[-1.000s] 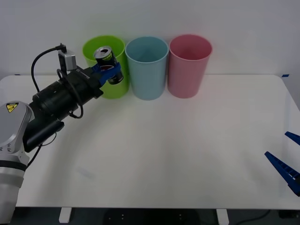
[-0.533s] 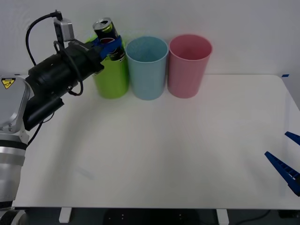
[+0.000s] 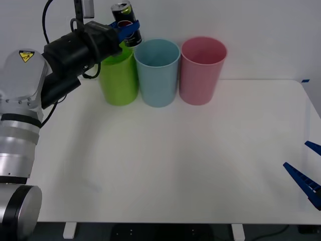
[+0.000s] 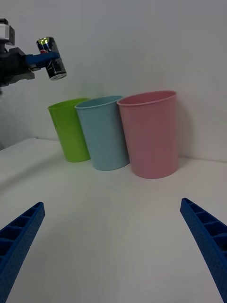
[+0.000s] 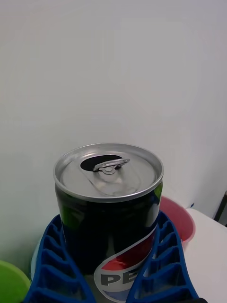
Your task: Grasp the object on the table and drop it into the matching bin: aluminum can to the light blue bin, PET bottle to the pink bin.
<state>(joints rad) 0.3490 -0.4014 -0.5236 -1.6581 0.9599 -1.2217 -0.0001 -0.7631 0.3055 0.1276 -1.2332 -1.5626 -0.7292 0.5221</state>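
My left gripper [image 3: 128,27] holds the aluminum can [image 3: 125,22] aloft, fingers clamped round it, above the lime green bin [image 3: 119,80] beside the light blue bin [image 3: 157,75]. Grasp done; drop remains. My right gripper [image 3: 306,173] waits spread at the worktop [image 3: 200,160] edge.

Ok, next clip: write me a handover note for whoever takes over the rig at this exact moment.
Left gripper: shut on the aluminum can, held in the air above the lime green bin, near the light blue bin.
Right gripper: open, parked well above the table edge.
Pink bin: beside the blue one.
Done: can grasped and lifted.
Left: carry it over the light blue bin, release.
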